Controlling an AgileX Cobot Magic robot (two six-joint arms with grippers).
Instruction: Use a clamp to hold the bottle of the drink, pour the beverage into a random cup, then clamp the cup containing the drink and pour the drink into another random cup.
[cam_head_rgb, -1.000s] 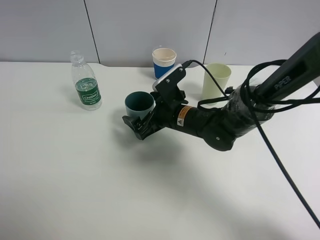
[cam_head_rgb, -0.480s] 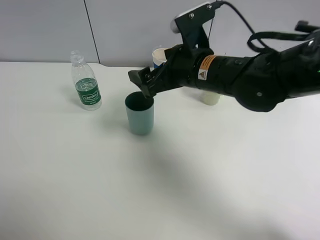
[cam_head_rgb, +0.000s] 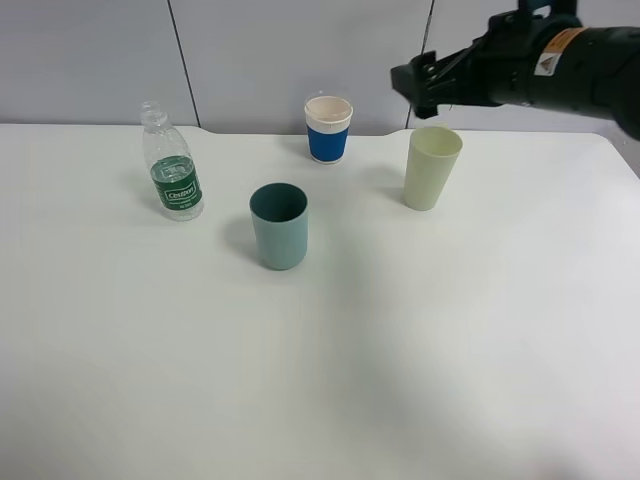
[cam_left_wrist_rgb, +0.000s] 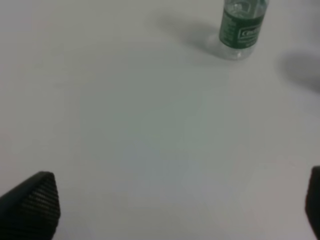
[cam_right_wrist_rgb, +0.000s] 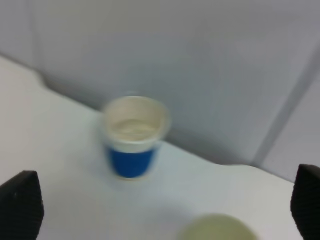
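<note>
A clear bottle with a green label (cam_head_rgb: 171, 165) stands upright at the left of the table; it also shows in the left wrist view (cam_left_wrist_rgb: 242, 27). A teal cup (cam_head_rgb: 279, 226) stands upright near the middle. A blue and white cup (cam_head_rgb: 328, 128) stands at the back and shows in the right wrist view (cam_right_wrist_rgb: 134, 136). A pale green cup (cam_head_rgb: 431, 166) stands to the right; its rim shows in the right wrist view (cam_right_wrist_rgb: 217, 227). My right gripper (cam_head_rgb: 420, 85) is open and empty, raised above the pale green cup. My left gripper (cam_left_wrist_rgb: 175, 205) is open and empty, away from the bottle; it is out of the high view.
The white table (cam_head_rgb: 320, 380) runs to a grey panelled wall (cam_head_rgb: 250, 50) behind the cups. The right arm (cam_head_rgb: 560, 60) reaches in from the upper right, above the table's back edge.
My right gripper has let go of the teal cup, which now stands upright, and has lifted and pulled back to the upper right.
</note>
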